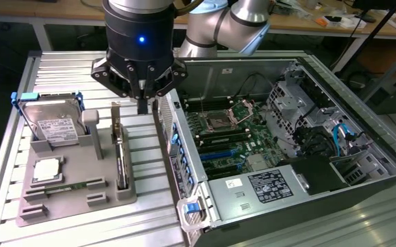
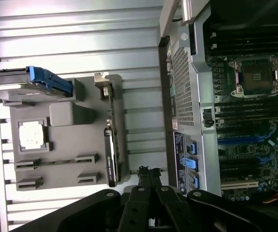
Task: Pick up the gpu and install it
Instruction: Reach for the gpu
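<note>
Robotics lab or test workshop. Evidence: an industrial robot arm (image 1: 218, 23) stands over a ribbed aluminium-profile table (image 1: 60, 67), the kind used for rigs. An open PC tower case (image 1: 380, 154) lies on its side on the table, motherboard (image 1: 232, 134) exposed. Beside the case, a grey moulded fixture (image 1: 71, 198) stages loose parts in dedicated slots — hard drive (image 1: 55, 123), CPU (image 1: 47, 170), memory stick (image 1: 71, 186), gpu (image 1: 120, 154) standing on edge. Behind the table runs a long wooden workbench (image 1: 301, 23) with cables and small clutter on top — a working bench setup.
</note>
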